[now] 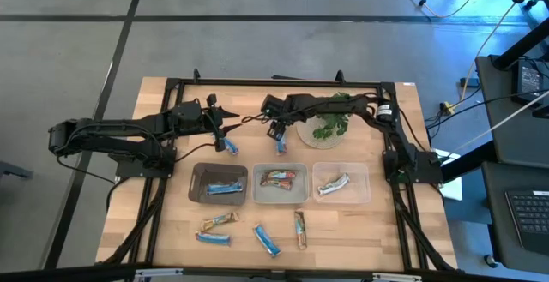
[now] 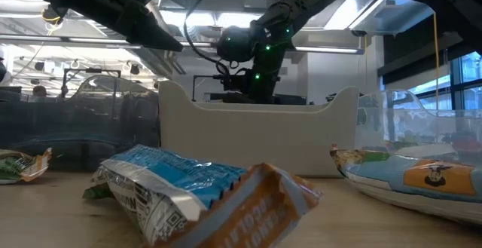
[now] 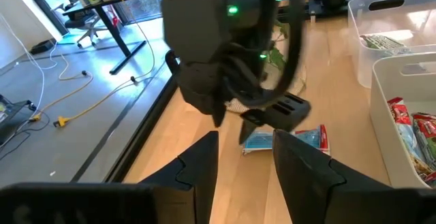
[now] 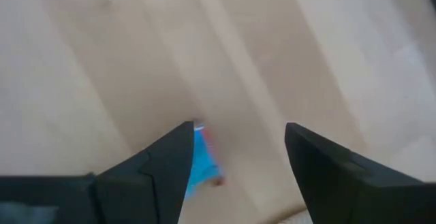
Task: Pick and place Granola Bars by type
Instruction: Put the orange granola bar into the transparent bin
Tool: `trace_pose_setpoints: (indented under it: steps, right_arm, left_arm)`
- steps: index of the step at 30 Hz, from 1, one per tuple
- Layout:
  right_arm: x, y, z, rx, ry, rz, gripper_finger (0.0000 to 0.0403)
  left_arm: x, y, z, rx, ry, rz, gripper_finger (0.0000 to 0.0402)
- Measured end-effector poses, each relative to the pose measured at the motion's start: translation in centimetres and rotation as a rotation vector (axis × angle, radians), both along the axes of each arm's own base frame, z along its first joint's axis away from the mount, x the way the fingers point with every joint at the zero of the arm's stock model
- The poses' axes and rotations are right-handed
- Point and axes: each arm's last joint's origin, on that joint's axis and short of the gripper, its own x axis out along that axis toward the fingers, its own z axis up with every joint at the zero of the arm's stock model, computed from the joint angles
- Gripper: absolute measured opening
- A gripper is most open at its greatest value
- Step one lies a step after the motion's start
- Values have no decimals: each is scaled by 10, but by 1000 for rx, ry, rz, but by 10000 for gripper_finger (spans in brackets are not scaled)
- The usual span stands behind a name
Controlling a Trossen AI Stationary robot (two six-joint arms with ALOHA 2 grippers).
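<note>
table (image 1: 163, 102): wood, holding three trays in a row
trays: dark (image 1: 199, 176) has a blue bar, middle (image 1: 257, 195) brown/red, clear (image 1: 360, 179) silvery
loose bars (image 1: 266, 240): four near the front edge
right gripper (image 1: 280, 140): jaws apart – blue bar (image 1: 280, 148) below
left gripper (image 1: 225, 138): jaws part open – above another blue bar (image 1: 232, 148)

- The desk (image 1: 163, 102) is pale wood, planks running lengthwise, with a dark frame along its edges.
- Three trays stand in a row on it: a dark tray (image 1: 196, 195), a middle tray (image 1: 257, 198) and a clear tray (image 1: 362, 192).
- A round plate (image 1: 309, 139) with a plant (image 1: 333, 124) sits behind the middle and clear trays.
- Four bars lie loose in front of the trays: a tan bar (image 1: 219, 222), a blue bar (image 1: 213, 238) just beside it, another blue bar (image 1: 267, 240), and a brown-orange bar (image 1: 300, 229).
- Behind the trays, two more blue bars (image 1: 232, 147) (image 1: 280, 147) are on or just above the wood.
</note>
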Motion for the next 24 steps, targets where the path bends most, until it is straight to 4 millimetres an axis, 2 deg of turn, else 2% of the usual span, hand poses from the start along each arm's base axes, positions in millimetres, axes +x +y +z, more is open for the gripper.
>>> trace_pose_setpoints:
  steps: [3,7,17,24]
  right_arm:
    - [-4,-5,2,109,-25,-46,234]
    - [-9,1,2,268,-28,-155,234]
    - [-3,28,-3,234,-17,-298,234]
    - [1,34,-13,273,-34,-352,234]
  left_arm:
    - [0,0,0,0,0,0,135]
    - [0,0,0,0,0,0,136]
    - [0,0,0,7,3,-3,134]
    - [0,0,0,7,4,-3,135]
